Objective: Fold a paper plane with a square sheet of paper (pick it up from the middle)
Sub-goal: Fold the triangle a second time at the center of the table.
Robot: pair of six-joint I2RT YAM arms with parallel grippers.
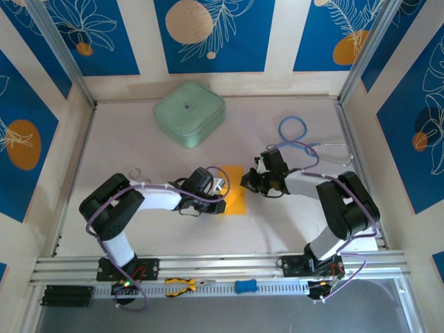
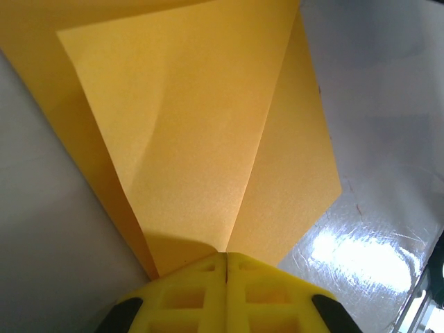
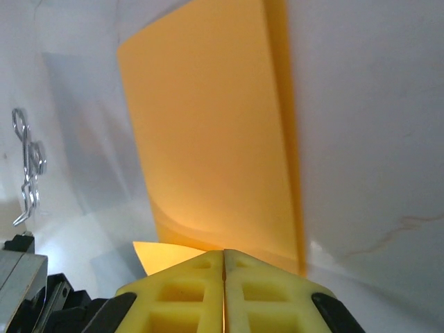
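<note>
I take the mint-green case (image 1: 189, 113) at the far side of the table (image 1: 139, 229) as my marker. To its right, slightly nearer me, a blue cable loop (image 1: 293, 128) lies on the table. A small wire clip (image 1: 134, 172) sits nearer than the case and to its left. Well nearer than the case, on the front rail (image 1: 388, 258), yellow-handled pliers (image 1: 182, 285) lie almost straight below it, and a small blue object (image 1: 245, 286) lies below and to its right.

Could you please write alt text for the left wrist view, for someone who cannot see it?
A partly folded sheet of orange-yellow paper lies on a glossy white table, its creased flaps fanning out from the bottom centre. There the left gripper, its yellow fingers shut together, meets the paper's near tip.
</note>
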